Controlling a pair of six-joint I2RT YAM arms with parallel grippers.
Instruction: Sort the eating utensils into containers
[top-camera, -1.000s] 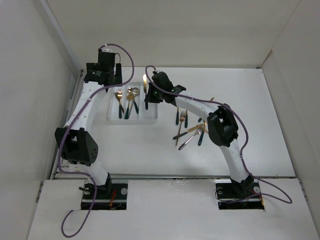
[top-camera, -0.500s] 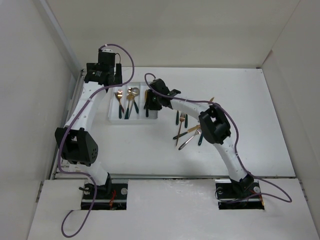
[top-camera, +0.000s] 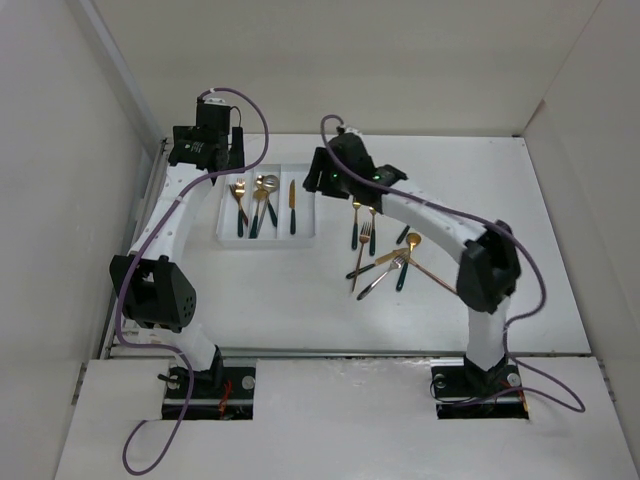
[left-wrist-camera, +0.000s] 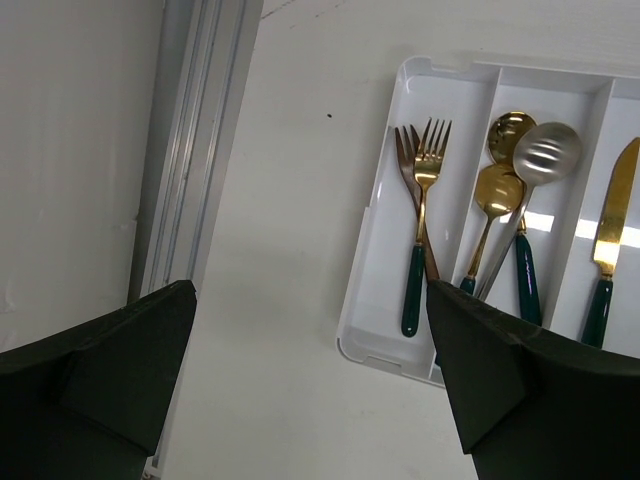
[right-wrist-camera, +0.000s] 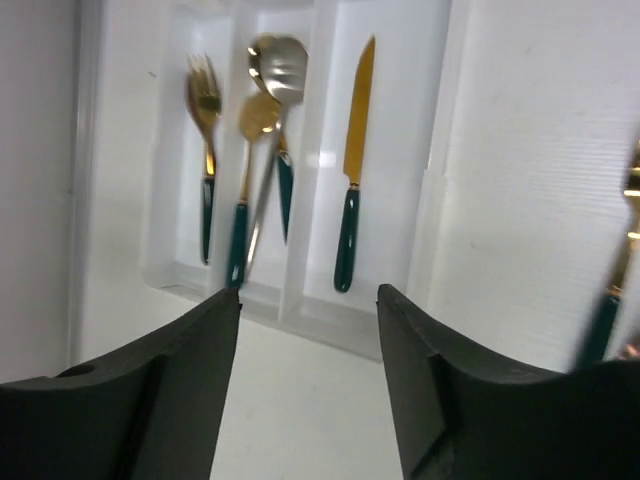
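- Top view: a second ago my right gripper (top-camera: 322, 180) held the gold knife (top-camera: 292, 207) roughly level over the far end of the cutlery tray (top-camera: 266, 241). Half a second ago it was down in the right-hand compartment. Now the knife lies flat in that compartment, blade toward the far end, and the gripper has lifted off to just beside the tray's right wall. I read that as one placement done.
- The forks (top-camera: 239, 205) sit in the left compartment and the spoons (top-camera: 263, 200) in the middle one. The loose utensils (top-camera: 385, 262) lie in a crossed heap on the table (top-camera: 300, 300), well to the right of the tray, so much of the sorting is left. The left gripper (top-camera: 205, 155) has not moved; it hangs past the tray's far left corner.
- Left wrist view: the left gripper (left-wrist-camera: 300, 400) stands wide with nothing between its fingers. Below it are two forks (left-wrist-camera: 428, 160) in the near compartment, three spoons (left-wrist-camera: 545, 150), two gold and one silver, in the next, and the gold knife (left-wrist-camera: 607, 240) at the frame edge.
- Right wrist view: the right gripper (right-wrist-camera: 305, 390) is spread wide and empty, which confirms the release. The gold knife (right-wrist-camera: 352, 190) rests alone in its compartment, clear of the fingers. At the right edge a blurred gold piece shows, most likely from the heap; my next reach probably goes that way.
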